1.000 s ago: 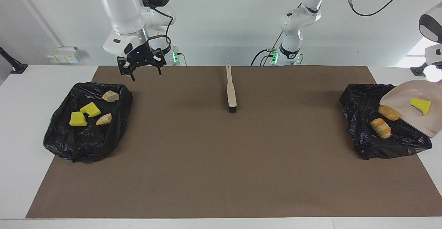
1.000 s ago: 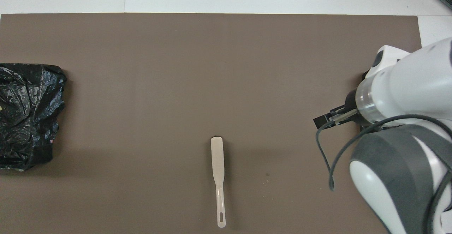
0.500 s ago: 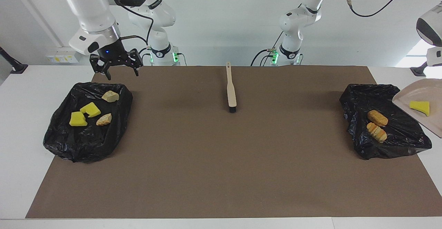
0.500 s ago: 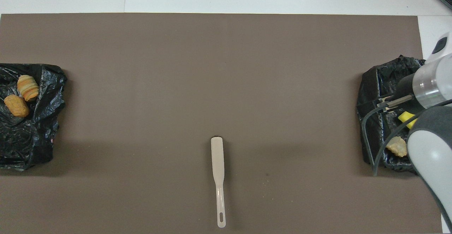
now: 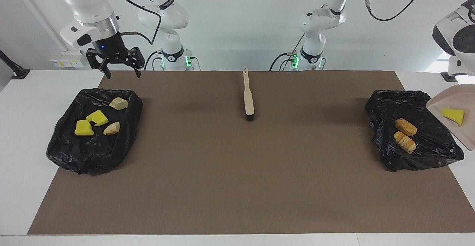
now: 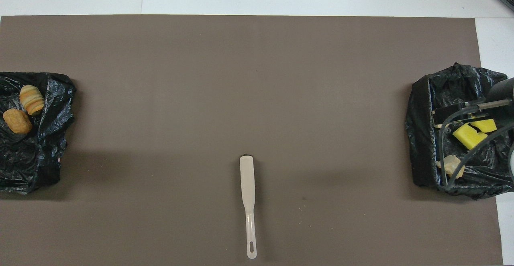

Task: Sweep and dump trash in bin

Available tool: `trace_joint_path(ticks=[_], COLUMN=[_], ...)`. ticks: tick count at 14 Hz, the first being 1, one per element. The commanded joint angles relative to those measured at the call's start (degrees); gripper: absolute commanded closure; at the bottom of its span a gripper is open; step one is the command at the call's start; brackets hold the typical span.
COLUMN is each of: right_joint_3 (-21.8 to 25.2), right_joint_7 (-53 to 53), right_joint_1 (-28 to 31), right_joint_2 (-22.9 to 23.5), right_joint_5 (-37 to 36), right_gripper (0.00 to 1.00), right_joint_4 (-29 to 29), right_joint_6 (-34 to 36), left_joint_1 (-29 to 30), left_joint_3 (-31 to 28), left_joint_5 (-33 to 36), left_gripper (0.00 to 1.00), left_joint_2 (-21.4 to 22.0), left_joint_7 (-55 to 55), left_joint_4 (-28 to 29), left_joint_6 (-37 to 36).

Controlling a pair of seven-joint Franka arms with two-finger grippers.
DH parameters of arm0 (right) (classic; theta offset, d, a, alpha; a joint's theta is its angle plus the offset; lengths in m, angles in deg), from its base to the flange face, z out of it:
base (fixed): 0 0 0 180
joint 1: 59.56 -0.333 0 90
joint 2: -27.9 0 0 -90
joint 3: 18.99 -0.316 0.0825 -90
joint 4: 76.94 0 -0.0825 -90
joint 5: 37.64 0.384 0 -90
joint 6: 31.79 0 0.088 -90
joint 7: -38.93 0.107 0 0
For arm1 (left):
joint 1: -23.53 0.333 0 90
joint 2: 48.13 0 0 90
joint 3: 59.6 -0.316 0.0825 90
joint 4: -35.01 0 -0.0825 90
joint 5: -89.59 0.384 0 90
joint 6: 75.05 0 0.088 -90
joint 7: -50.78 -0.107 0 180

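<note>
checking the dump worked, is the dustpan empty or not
Not empty: one yellow sponge bit lies in the raised dustpan beside the bin.

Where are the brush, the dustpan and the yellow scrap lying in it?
brush (image 5: pixel 248 99): facing view, on its handle.
dustpan (image 5: pixel 451 100): facing view, on its bare inner face.
yellow scrap (image 5: pixel 453 115): facing view, on its middle.

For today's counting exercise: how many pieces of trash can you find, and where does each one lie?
7. Four in the bin at the right arm's end: yellow sponges, stones. Two in the other bin: brown lump, orange chunk. One sponge on the dustpan. None seems hidden.
</note>
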Motion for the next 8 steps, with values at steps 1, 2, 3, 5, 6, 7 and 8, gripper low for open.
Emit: trace_joint_path(ticks=[1,2,3,5,6,7,8], right_joint_3=[-0.1,0.2,1.7,3.2,4.5,6.0,7.7], right_joint_7=[0.6,0.6,0.7,1.1,1.2,1.5,1.5], right_joint_1=[1.0,1.0,0.2,-1.4,-2.3,-3.9,-5.0], right_joint_2=[0.3,0.3,0.6,1.1,1.0,1.0,1.1], right_joint_5=[-0.3,-0.4,0.4,1.4,1.5,1.4,1.6], right_gripper=[0.00,0.00,0.00,0.00,0.00,0.00,0.00], right_joint_4=[0.5,1.6,3.8,4.6,4.6,4.6,4.6], right_joint_6=[3.1,4.5,5.3,5.1,5.0,4.7,4.6], left_joint_1=[-3.7,-3.8,-4.5,-4.3,-4.3,-4.4,-4.5], left_joint_3=[-0.7,-0.7,-0.7,-0.8,-0.8,-0.9,-0.8], left_joint_5=[1.3,1.3,1.3,1.5,1.8,2.0,3.0], left_gripper=[1.00,1.00,1.00,1.00,1.00,1.00,1.00], left_joint_2=[-0.7,-0.5,-0.5,-0.8,-0.7,-0.7,-0.7], left_joint_7=[0.0,1.1,2.0,2.2,2.7,5.0,8.1], left_joint_4=[-1.5,-1.0,-0.9,-0.8,-0.2,1.5,2.9], left_joint_6=[-5.4,-6.1,-6.2,-6.1,-6.2,-6.3,-6.8])
